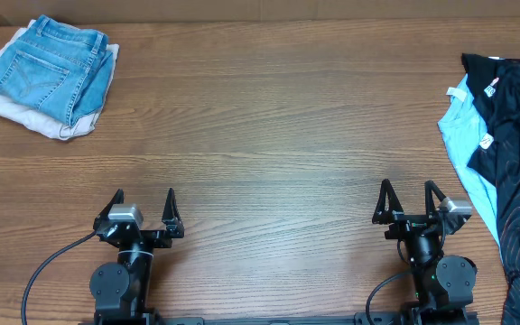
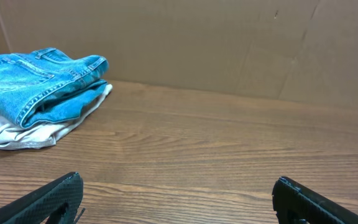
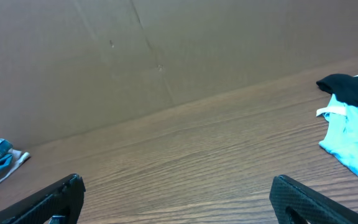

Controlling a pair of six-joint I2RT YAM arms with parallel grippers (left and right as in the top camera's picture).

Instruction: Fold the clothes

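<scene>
**Q:** What is nearest the viewer?

**A:** Two black robot arms sit at the near edge of a brown wood-grain desk (image 1: 269, 135). The left gripper (image 1: 144, 194) and the right gripper (image 1: 406, 186) both point toward the far side. Each has its two fingers spread wide apart, with only bare desk showing between them.

**Q:** Where are the clothes to be folded?

**A:** The black jersey (image 1: 517, 226) lies crumpled at the right edge of the desk, partly cut off by the frame. It is near the right gripper, on its right, but apart from it. A thin line pattern shows on the lower part of the jersey. Higher up there are bits of white lettering and small tags. The jersey lies over a light blue garment (image 1: 463, 135), which pokes out on its left side.

**Q:** What else is on the desk?

**A:** In the far left corner, well apart from both arms, folded blue jeans (image 1: 48, 68) rest on a white cloth (image 1: 7, 106). A plain cardboard wall (image 2: 229, 43) stands behind the desk.
</scene>
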